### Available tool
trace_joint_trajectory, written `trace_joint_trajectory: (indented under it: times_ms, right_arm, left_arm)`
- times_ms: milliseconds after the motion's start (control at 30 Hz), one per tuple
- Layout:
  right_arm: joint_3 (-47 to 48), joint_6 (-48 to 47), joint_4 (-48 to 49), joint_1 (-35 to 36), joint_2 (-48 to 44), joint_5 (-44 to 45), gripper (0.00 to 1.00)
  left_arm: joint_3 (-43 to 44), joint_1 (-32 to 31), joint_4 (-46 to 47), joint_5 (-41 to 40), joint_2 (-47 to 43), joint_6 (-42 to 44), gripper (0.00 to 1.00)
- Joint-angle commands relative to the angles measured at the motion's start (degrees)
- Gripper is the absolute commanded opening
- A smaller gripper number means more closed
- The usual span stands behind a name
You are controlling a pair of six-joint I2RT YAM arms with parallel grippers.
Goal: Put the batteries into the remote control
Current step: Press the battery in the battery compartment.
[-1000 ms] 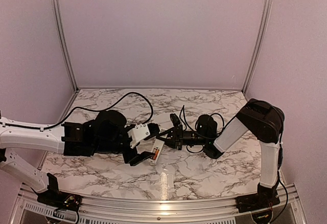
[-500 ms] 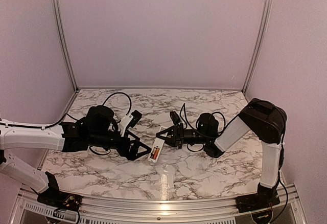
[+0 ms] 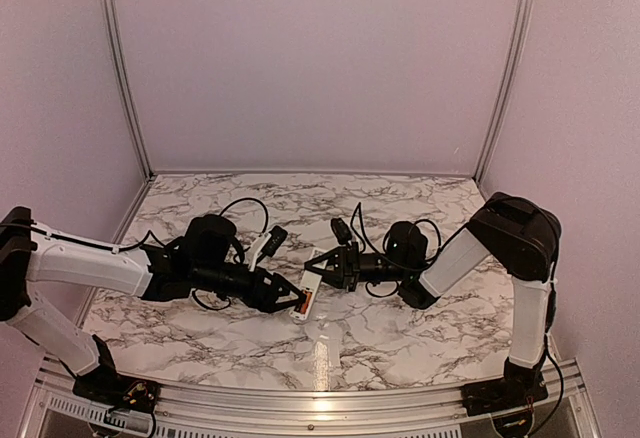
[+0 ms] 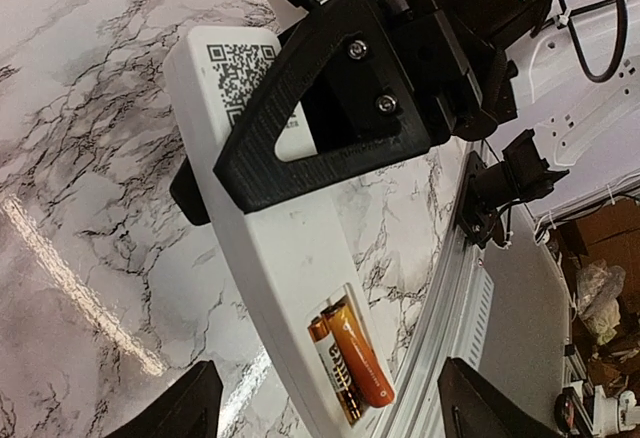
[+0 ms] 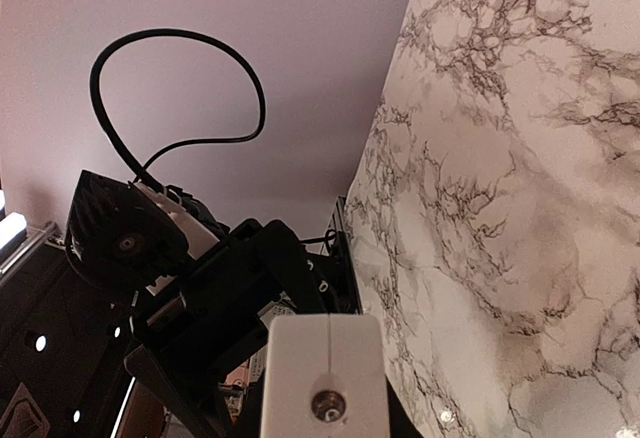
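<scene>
The white remote control (image 4: 270, 258) is held off the marble, its back up, showing a QR label. Two orange-copper batteries (image 4: 352, 358) lie side by side in its open compartment at the lower end. My right gripper (image 3: 322, 270) is shut on the remote's upper half, and one black finger (image 4: 330, 98) crosses it. My left gripper (image 4: 330, 420) is open, with a fingertip on each side of the battery end and apart from it. In the right wrist view the remote's end face (image 5: 322, 378) fills the bottom, with the left gripper (image 5: 220, 298) behind it.
The marble table (image 3: 400, 208) has lilac walls on three sides and a metal rail (image 3: 320, 406) along the near edge. Black cables (image 3: 245, 208) loop over the tabletop behind both wrists. The remote (image 3: 305, 298) hangs near the table's middle front.
The left arm drew back to the left from the remote, then came right again to its battery end. The right gripper and the remote stayed put.
</scene>
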Motion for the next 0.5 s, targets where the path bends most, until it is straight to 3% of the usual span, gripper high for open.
trace_joint_trajectory:
  times_ms: [0,467]
  right_arm:
    - [1.32,0.81,3.20,0.77,-2.69,-0.69,0.00]
    - [1.16,2.45,4.87,0.76,-2.21,-1.56,0.00]
  left_arm:
    - [0.30,0.30,1.75,1.42,1.92,-0.24,0.77]
    - [-1.97,0.37,5.69,4.92,0.91,2.52,0.69]
